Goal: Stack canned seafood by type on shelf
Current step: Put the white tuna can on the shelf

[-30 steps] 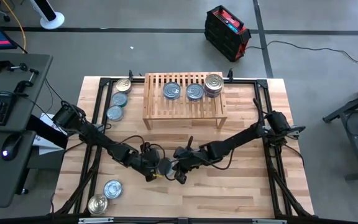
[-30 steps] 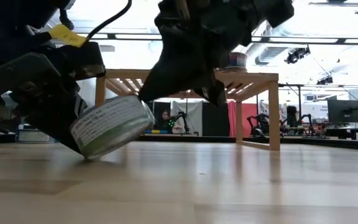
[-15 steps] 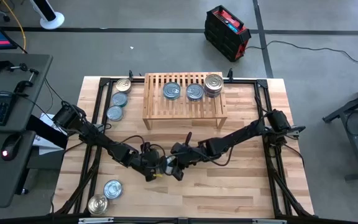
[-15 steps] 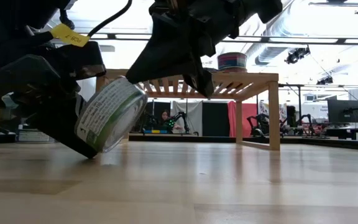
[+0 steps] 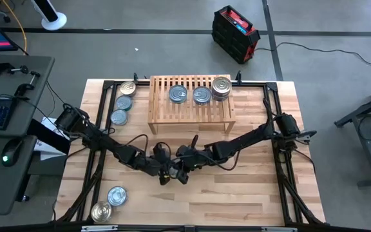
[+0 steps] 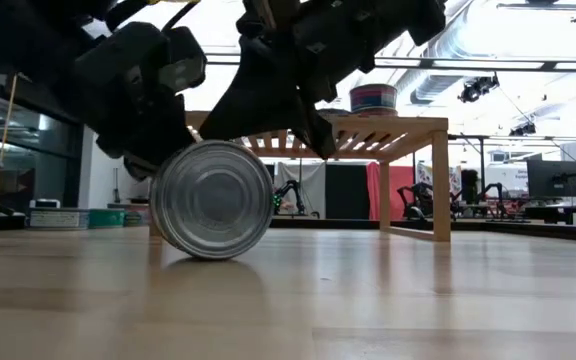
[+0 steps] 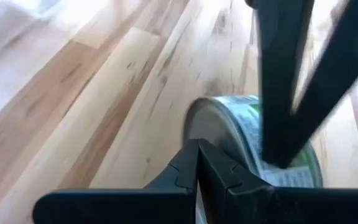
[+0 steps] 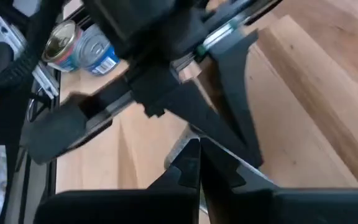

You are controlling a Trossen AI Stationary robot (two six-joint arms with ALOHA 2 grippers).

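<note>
Since the earlier frames, the held tin (image 6: 212,199) had turned from a tilt, label side showing, to standing on edge with its flat silver end facing the low camera, rim touching the tabletop (image 6: 388,300). Both arms had drawn closer together. The left gripper (image 5: 166,173) and right gripper (image 5: 180,171) met over this tin near table centre, toward 6 o'clock of the shelf (image 5: 189,115). The left fingers (image 7: 284,81) were closed on the tin; the right gripper was shut. Two tins (image 5: 109,204) lay at the table's 7 o'clock corner. Farther off, three tins (image 5: 124,102) sat at 9 o'clock of the shelf. On the shelf top, two bluish lids (image 5: 190,95) lay flat beside a two-high stack (image 5: 221,87).
</note>
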